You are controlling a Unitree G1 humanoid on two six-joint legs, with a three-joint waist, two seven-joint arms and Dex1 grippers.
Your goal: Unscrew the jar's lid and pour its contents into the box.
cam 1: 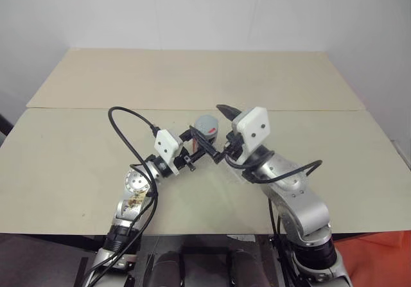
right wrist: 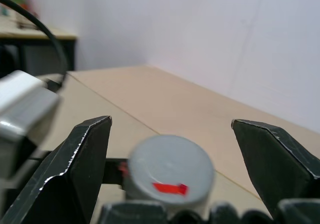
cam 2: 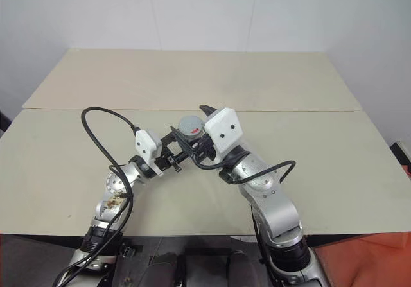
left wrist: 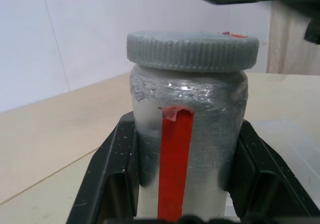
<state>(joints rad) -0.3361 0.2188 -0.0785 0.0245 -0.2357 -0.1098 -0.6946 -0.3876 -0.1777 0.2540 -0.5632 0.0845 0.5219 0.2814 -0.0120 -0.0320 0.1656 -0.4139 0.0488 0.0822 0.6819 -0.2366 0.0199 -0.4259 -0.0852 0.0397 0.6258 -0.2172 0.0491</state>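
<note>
Left gripper (left wrist: 175, 184) is clamped on the jar (left wrist: 187, 149), holding it upright above the near-middle of the table (cam 1: 77, 158); the lid (left wrist: 192, 49) is on. Right gripper (right wrist: 172, 149) stands spread wide, fingers either side of the lid, not touching it. The box (left wrist: 290, 144) lies just beyond the jar. For a clean unscrew: centre on the lid, close on its ribbed rim, twist about the jar's axis.

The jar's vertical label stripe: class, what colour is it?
Red, on the jar held in the left gripper; clearest in the left wrist view.
</note>
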